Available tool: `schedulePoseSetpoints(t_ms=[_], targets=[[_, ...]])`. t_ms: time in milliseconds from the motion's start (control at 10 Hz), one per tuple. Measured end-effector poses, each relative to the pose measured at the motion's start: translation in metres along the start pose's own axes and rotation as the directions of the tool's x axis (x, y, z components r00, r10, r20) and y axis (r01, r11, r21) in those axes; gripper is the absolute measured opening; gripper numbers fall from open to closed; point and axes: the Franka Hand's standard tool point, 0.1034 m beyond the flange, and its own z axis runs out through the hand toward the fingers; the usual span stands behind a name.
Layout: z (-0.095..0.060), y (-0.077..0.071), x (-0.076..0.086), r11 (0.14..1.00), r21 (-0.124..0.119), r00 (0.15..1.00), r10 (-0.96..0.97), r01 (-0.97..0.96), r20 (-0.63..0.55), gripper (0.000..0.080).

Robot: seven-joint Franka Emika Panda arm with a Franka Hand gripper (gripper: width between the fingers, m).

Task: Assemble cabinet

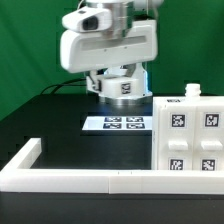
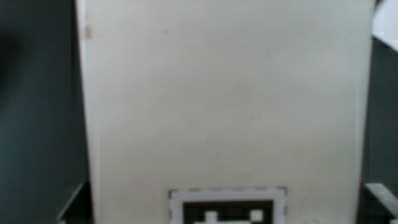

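- Exterior view first: my arm [image 1: 108, 45] hangs in the upper middle of the frame, with my pincer [image 1: 122, 97] low over the far edge of the marker board [image 1: 115, 124].
- From here the wrist housing blocks the fingers, so I honestly can't tell how far the pincer is spread. Most likely a white tagged block in it.
- The cabinet [image 1: 192, 140] sits on the right side of the frame, well apart from my pincer. It's a white boxy body showing four square tags, resting on the black table [image 1: 50, 125].
- A white rail [image 1: 100, 183] runs along the bottom of the frame and turns up at the lower left. The cabinet's lower edge looks right up against it.
- Green backdrop [image 1: 30, 50] is behind everything.
- Wrist view: a big plain white panel [image 2: 222, 90] fills nearly the whole shot, with one black-and-white tag [image 2: 231, 208] at its edge, partly cut off.
- Can't say for sure which part that panel is, and the dark bits in the corners are too blurry to read as fingers.
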Motion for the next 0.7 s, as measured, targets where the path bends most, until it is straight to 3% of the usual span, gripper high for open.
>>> schedulePoseSetpoints(t_ms=[200,700], targets=[[-0.0101,-0.0107,0.0260,1.000,-0.009,1.000,0.013,-0.013,-0.005,0.0553],[-0.0091,-0.0133,0.0233,1.000,0.001,1.000,0.025,-0.025,0.013,0.0553]])
